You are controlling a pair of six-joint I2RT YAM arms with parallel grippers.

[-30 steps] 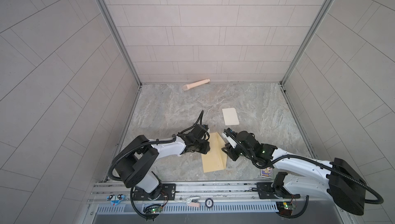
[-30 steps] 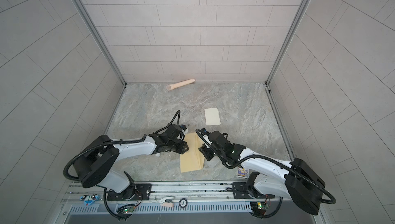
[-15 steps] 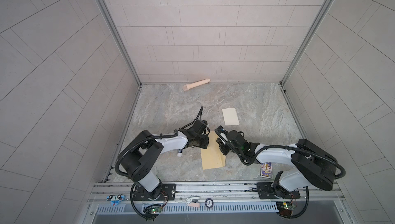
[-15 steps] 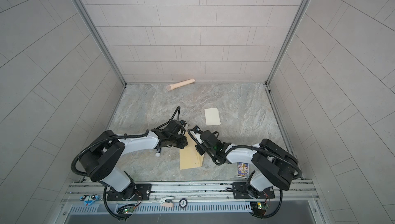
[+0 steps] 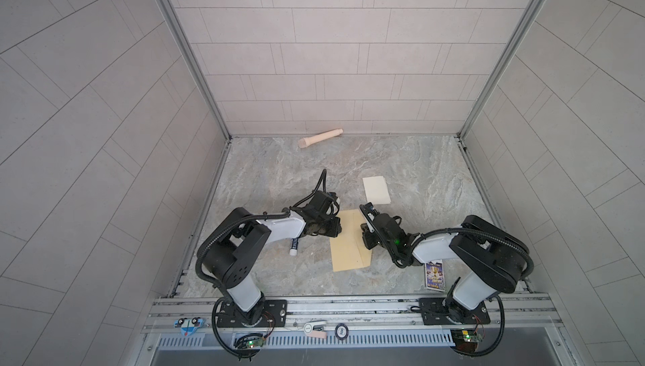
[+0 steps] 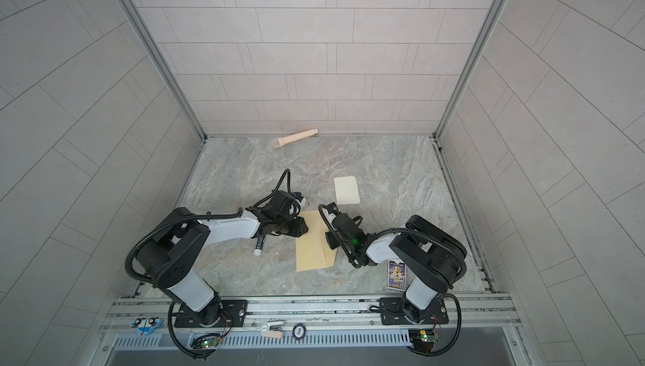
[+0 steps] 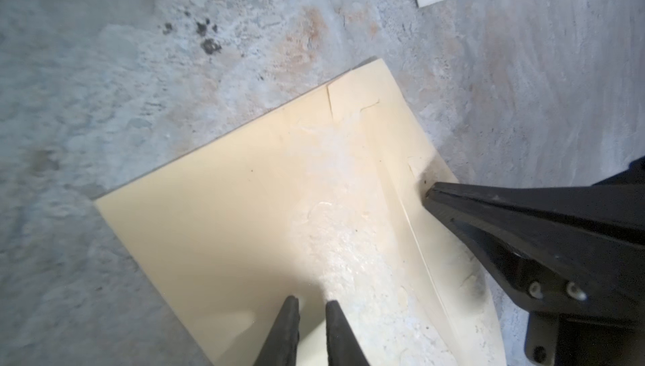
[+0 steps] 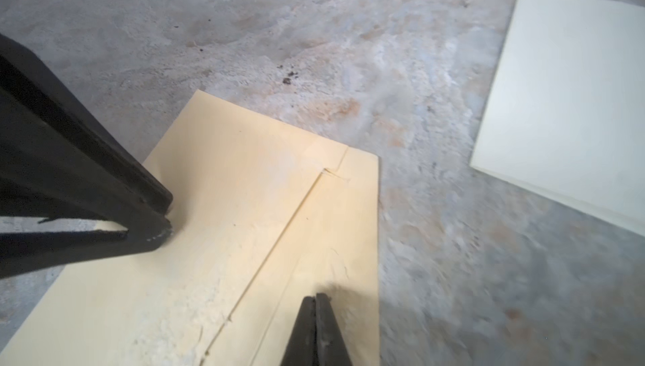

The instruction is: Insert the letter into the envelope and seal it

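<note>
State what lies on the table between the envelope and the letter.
Nothing: only bare marbled tabletop separates the envelope from the letter, which lie apart. The right wrist view shows this stretch clearly.

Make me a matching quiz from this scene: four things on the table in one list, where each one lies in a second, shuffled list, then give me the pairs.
Things:
1. letter
2. envelope
3. wooden stick
4. marker

Places:
A. by the back wall
B. under the tips of the left gripper and the right gripper
C. partly under the left arm
D. lying alone, farther back than the envelope

Pairs: 1-D, 2-B, 3-A, 4-C
</note>
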